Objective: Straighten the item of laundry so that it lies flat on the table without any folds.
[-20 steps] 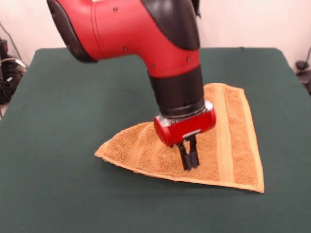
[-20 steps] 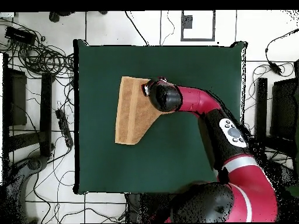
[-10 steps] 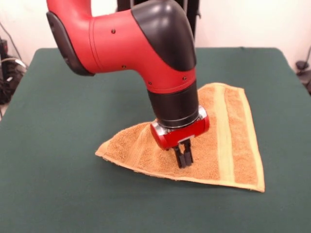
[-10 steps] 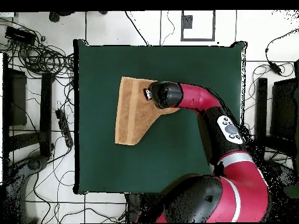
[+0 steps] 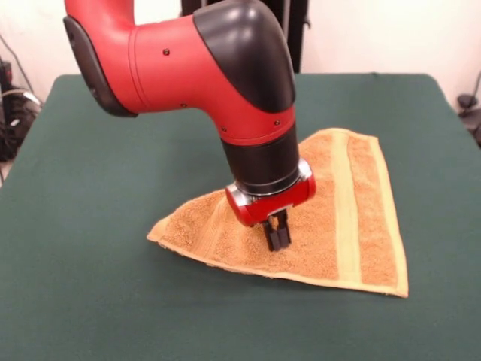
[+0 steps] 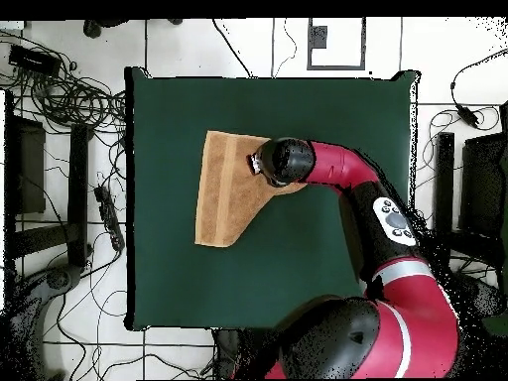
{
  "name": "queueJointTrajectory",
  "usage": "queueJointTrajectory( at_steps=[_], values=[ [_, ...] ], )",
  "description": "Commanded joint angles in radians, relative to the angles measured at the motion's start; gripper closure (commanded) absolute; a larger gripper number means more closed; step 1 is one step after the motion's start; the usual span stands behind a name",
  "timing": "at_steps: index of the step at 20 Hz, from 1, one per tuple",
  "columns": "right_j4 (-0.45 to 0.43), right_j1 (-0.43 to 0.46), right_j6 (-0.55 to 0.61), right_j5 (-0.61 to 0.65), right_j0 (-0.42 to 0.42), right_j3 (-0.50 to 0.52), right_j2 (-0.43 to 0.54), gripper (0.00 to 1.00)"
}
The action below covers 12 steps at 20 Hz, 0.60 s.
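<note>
One towel (image 5: 353, 218) lies on the green tabletop (image 5: 90, 301), right of centre in the front view, and one gripper (image 5: 276, 239) stands over it; no other loose object is on the tabletop. The towel is not flat: its outline is a triangle instead of a rectangle, with one pale band visible near the right edge and a doubled layer tapering to a point at the left, which indicates a corner folded over the body of the cloth. The gripper points straight down with its tips at the towel surface, near the middle of the folded layer, and its fingers (image 5: 272, 235) are pressed together; they pinch no cloth between them. The step in hand is judged to be the lowering of the closed fingers onto the folded layer to push it, so the flattening itself is not yet done. The next move calls for a steady press on the upper layer only, then a push toward the side where the corner belongs, keeping the lower layer in place.
</note>
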Motion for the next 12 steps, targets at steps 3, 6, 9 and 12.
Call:
queueJointTrajectory(
  at_steps=[3,6,9,12],
  values=[
    [-0.072,0.054,0.038,-0.195,-0.004,0.067,0.049,1.0],
    [-0.115,0.062,0.041,-0.333,-0.015,0.09,0.064,1.0],
    [-0.182,0.048,0.066,-0.548,-0.034,0.159,0.093,1.0],
    [-0.242,0.027,0.107,-0.715,-0.027,0.221,0.103,1.0]
  ],
)
